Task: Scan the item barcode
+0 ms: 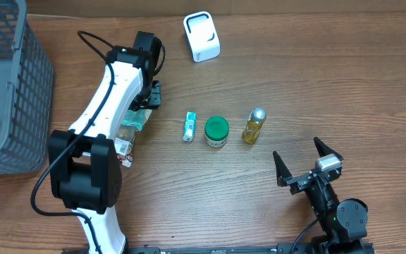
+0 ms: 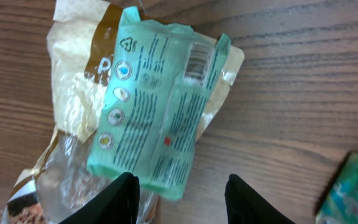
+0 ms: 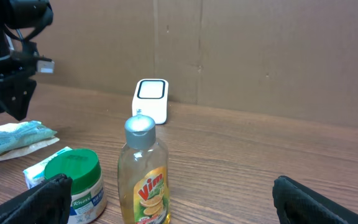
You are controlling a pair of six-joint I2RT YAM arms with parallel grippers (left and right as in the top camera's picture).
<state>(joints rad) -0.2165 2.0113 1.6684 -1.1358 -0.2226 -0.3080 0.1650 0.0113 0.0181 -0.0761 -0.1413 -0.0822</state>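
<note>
Green packet (image 2: 154, 106) lies with its barcode (image 2: 197, 60) upward beneath the spread, empty left claw (image 2: 182, 186); any grip should span its sides, leaving that code uncovered; right claw (image 1: 298, 151) gapes empty.

Wooden table (image 1: 294, 85): white barcode scanner (image 1: 201, 36) at 12 o'clock, grey mesh basket (image 1: 5, 92) at 9–10 o'clock, clear grain bag (image 1: 127, 135) left of centre; mid-table green-lidded jar (image 1: 216, 131), small blue-white pack (image 1: 189, 126) at its 9 o'clock, Vim bottle (image 1: 254, 125) at its 3 o'clock.
</note>
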